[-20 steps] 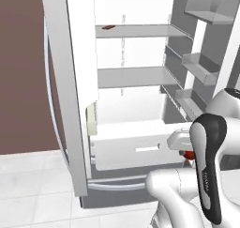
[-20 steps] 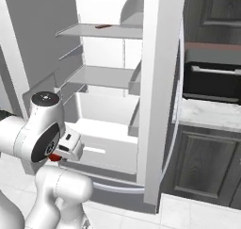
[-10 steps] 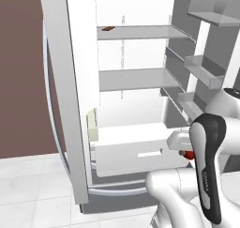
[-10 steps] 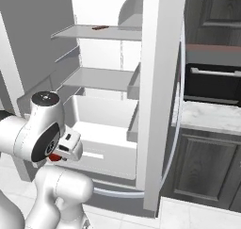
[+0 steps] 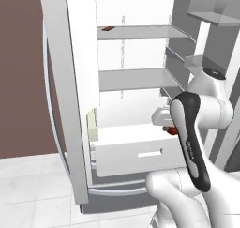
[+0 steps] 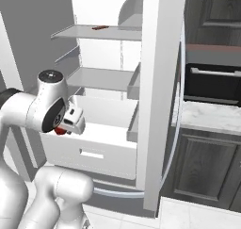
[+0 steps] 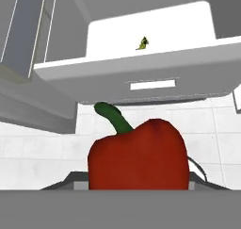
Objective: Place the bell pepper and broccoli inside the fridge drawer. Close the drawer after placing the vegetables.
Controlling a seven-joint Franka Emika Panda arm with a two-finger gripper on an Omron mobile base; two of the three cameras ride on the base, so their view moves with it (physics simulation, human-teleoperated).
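Pepper point(image 7: 139, 155) carried to the open drawer point(image 7: 141, 84).
Fingers grasp the pepper in front of the drawer's middle, near rim height; the drawer's cavity lies ahead of the gripper, beyond the drawer front.

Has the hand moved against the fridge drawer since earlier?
Yes. The hand, holding the bell pepper, rose from beside the fridge drawer front to its rim.

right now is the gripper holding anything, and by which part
The gripper holds the bell pepper by its red body; the green stem sticks out free. The finger contact itself is hidden.
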